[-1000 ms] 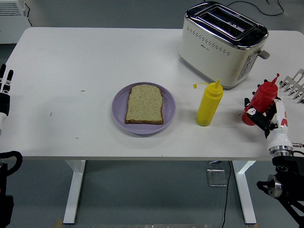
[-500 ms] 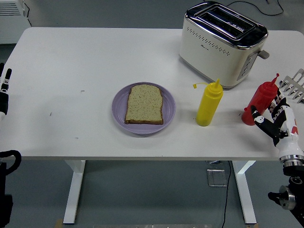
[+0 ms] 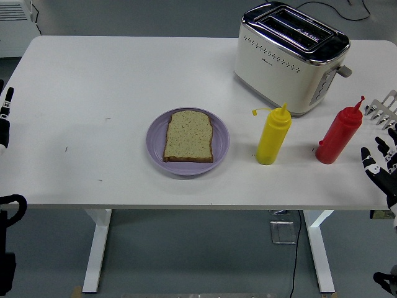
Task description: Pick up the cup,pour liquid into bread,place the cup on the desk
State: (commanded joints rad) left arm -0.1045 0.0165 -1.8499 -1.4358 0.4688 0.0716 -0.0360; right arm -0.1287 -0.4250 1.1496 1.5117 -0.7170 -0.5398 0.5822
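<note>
No cup is in view; two squeeze bottles stand on the white table (image 3: 111,81). The red bottle (image 3: 338,137) is upright at the right, with the yellow bottle (image 3: 273,136) to its left. A slice of bread (image 3: 189,136) lies on a purple plate (image 3: 158,149) at the centre. My right hand (image 3: 381,162) is at the right edge, fingers spread, a short gap right of the red bottle and holding nothing. At the left edge only a fingertip or two of my left hand (image 3: 5,115) shows.
A cream and chrome toaster (image 3: 288,56) stands at the back right, behind the bottles. A silver rack (image 3: 383,110) juts in at the right edge, just above my right hand.
My right hand has let go of the red bottle and drawn back to the right and down. The bottle stays upright on the table. My left hand has barely moved.
</note>
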